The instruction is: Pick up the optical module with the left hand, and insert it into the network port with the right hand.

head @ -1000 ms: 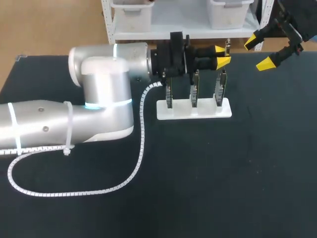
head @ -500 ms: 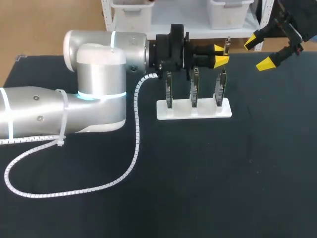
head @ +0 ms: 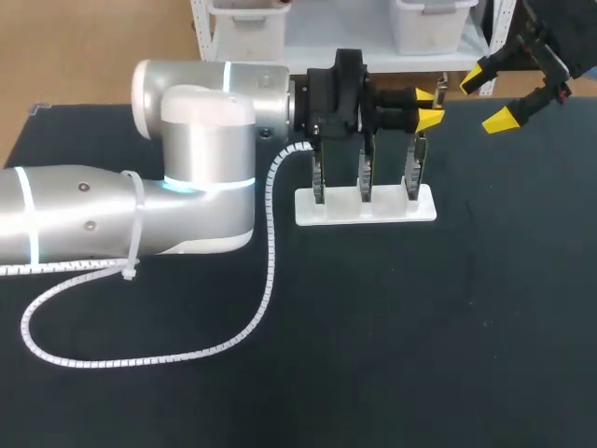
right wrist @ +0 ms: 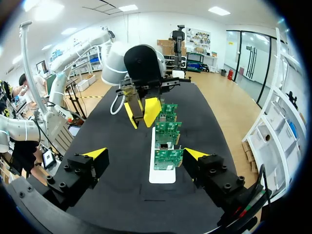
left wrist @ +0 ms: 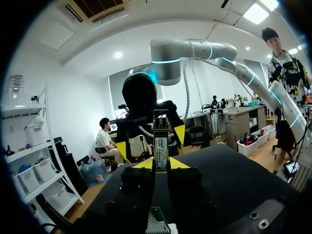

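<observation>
**left end effector (head: 427, 105) clamping the optical module (left wrist: 161, 141), right end effector (head: 488, 98) hanging wide open**

Left arm (head: 196, 187) is coming in from the left and extending across the tabletop (head: 420, 327), w/ the left end effector sitting up over the right-hand end of the white stand (head: 366, 207). Both yellow tips are pinching the optical module from 2 sides. In the left wrist view it's standing straight up btw the fingers and poking out past them. The right end effector is hovering by the far right corner of the tabletop, fingers spread wide, facing the module but well apart from it. The stand is carrying 3 green circuit boards (right wrist: 168, 141) upright in a row. Can't tell which bit is the network port tbh. A white spiral cable (head: 266, 271) is looping from the left arm down onto the tabletop.
</observation>
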Controlling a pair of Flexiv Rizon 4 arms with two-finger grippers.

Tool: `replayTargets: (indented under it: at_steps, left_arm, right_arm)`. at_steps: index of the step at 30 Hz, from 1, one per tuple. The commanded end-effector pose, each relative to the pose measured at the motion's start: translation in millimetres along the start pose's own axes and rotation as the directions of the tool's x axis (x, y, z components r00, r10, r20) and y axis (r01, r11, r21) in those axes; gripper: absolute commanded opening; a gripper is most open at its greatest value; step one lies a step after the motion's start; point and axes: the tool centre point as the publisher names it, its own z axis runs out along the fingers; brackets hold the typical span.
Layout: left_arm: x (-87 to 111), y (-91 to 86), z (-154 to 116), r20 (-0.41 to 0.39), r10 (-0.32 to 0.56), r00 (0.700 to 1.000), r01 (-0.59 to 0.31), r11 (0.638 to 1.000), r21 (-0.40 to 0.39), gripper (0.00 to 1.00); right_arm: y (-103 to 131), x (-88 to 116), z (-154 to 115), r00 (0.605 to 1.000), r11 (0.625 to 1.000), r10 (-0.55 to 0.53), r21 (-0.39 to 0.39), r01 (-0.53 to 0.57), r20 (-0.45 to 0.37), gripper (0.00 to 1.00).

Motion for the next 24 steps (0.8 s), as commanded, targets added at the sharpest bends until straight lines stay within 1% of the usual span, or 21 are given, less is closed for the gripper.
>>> replayTargets:
  at_steps: [1,3,9,16,20,24]
  left_arm:
    - [4.2,6.2,-1,0.004,-0.004,1.000,0.004,1.000,0.010,0.00]
    - [5.7,10.3,-1,0.014,-0.007,1.000,0.007,1.000,0.017,0.00]
    - [5.4,21.6,-1,0.008,-0.013,1.000,0.012,0.998,0.063,0.00]
    - [7.3,28.7,4,0.010,-0.023,1.000,0.022,0.997,0.076,0.00]
    - [6.9,27.3,10,0.009,-0.016,1.000,0.015,0.997,0.071,0.00]
    - [7.6,19.7,12,0.005,-0.015,1.000,0.015,0.999,0.052,0.00]
  right_arm:
    - [2,0,0,1.000,1.000,0.000,0.004,0.000,0.000,1.00]
    - [2,0,0,1.000,1.000,0.000,0.004,0.000,0.000,1.00]
    - [2,0,0,1.000,1.000,0.000,0.004,0.000,0.000,1.00]
    - [2,0,0,1.000,1.000,0.000,0.004,0.000,0.000,1.00]
    - [2,0,0,1.000,1.000,0.000,0.004,0.000,0.000,1.00]
    - [2,0,0,1.000,1.000,0.000,0.004,0.000,0.000,1.00]
